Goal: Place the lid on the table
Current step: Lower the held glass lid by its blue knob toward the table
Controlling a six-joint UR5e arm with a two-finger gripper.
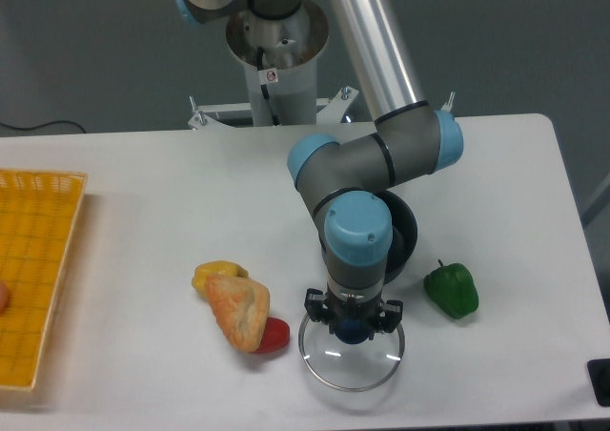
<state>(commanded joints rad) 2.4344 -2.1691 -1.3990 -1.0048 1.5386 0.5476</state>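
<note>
The lid is a clear glass disc with a thin metal rim, held level at the front of the white table. Its dark blue knob sits between my fingers. My gripper points straight down over it, and the fingers appear closed on the knob. I cannot tell whether the rim touches the tabletop or hangs just above it. The dark round pot stands just behind the gripper, partly hidden by my arm, with no lid on it.
A green pepper lies right of the lid. A bread piece, a yellow item and a red item lie left of it. A yellow mesh tray is at the far left. The front table edge is close to the lid.
</note>
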